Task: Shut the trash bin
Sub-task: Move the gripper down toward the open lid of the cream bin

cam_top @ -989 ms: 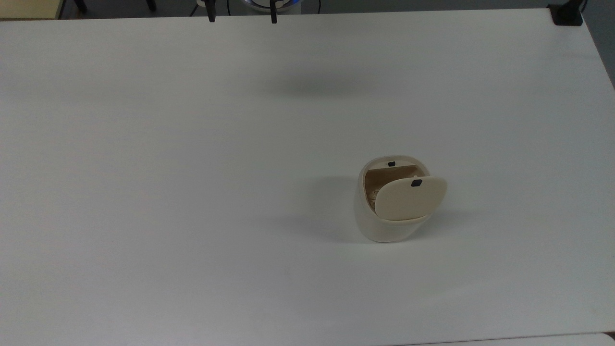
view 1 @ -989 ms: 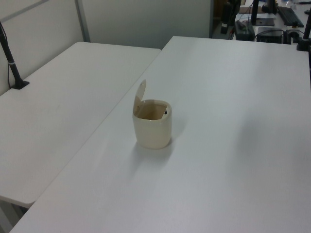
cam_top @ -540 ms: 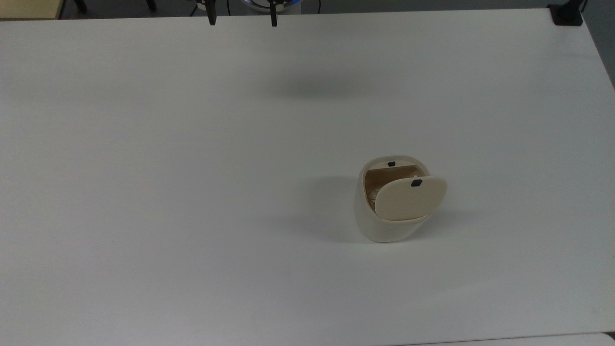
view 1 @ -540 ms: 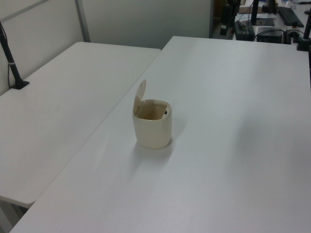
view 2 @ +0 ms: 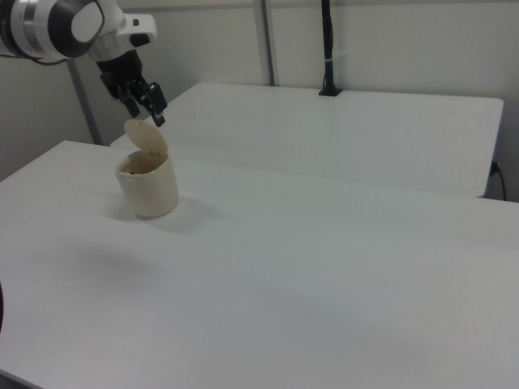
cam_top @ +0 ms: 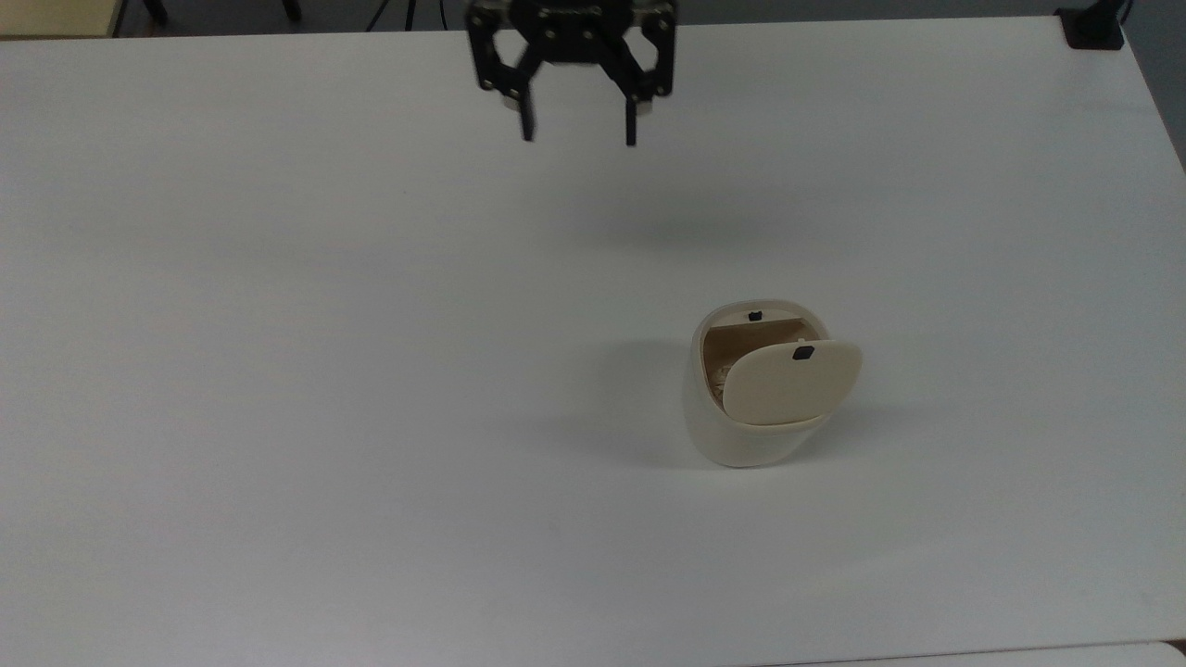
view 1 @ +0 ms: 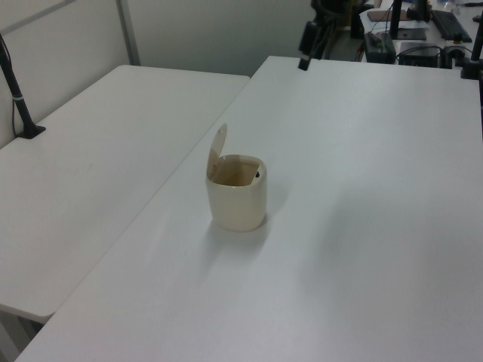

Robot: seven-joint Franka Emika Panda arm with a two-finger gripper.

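Note:
The trash bin (cam_top: 741,435) is a small cream-white tub standing on the white table (cam_top: 278,371), right of centre in the top view. Its flat lid (cam_top: 792,382) is hinged up and carries a small black square mark, and the brownish interior shows beneath it. The bin (view 1: 237,202) appears with the lid (view 1: 218,149) raised in the left view, and the bin (view 2: 147,188) likewise in the right view. My black gripper (cam_top: 579,139) hangs open and empty above the table, well away from the bin toward the top view's upper left. It also appears as the gripper (view 2: 151,113) and the gripper (view 1: 304,59).
A second white table (view 1: 98,166) adjoins this one. A black post (view 1: 19,98) is clamped to it, seen also as the post (view 2: 327,49). A black clamp (cam_top: 1093,28) sits at the table's far right corner in the top view. Monitors and cables (view 1: 407,34) lie beyond the far edge.
The gripper has come into the top view from its upper edge, moving down and to the right toward the bin. The bin and its lid have not moved.

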